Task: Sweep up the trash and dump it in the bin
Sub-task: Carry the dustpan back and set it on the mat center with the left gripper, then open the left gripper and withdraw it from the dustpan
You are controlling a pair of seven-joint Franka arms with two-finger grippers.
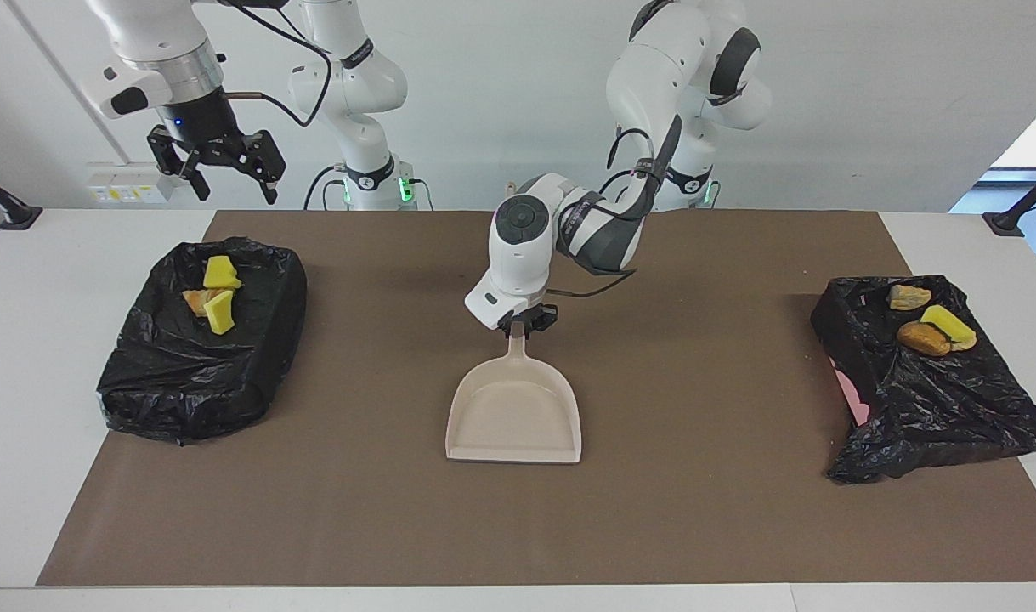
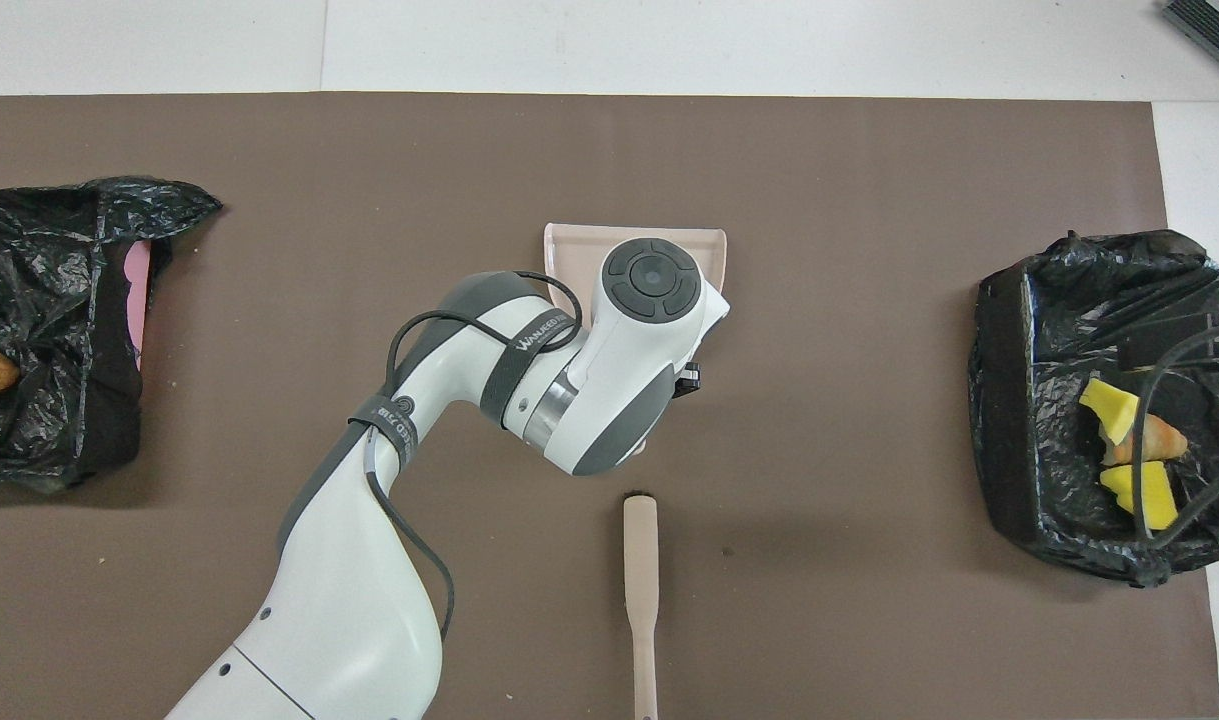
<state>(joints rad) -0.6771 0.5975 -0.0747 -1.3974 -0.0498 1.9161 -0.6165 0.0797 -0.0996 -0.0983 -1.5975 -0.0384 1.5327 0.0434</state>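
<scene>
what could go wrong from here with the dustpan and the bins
The left gripper sits partway along the dustpan handle; a lift from there may let the pan tilt or slip.

The brush lies close by the left arm; a swing back might knock it.

The bin at the left arm's end sags, so its scraps could slide out.

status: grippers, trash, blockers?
Left gripper on dustpan handle. Right gripper open above bin, waiting. Trash binned. Nothing in the way.

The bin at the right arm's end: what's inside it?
In the black-lined bin: two yellow sponge chunks and an orange-brown lump between them. The bag's folds could cover more.
</scene>
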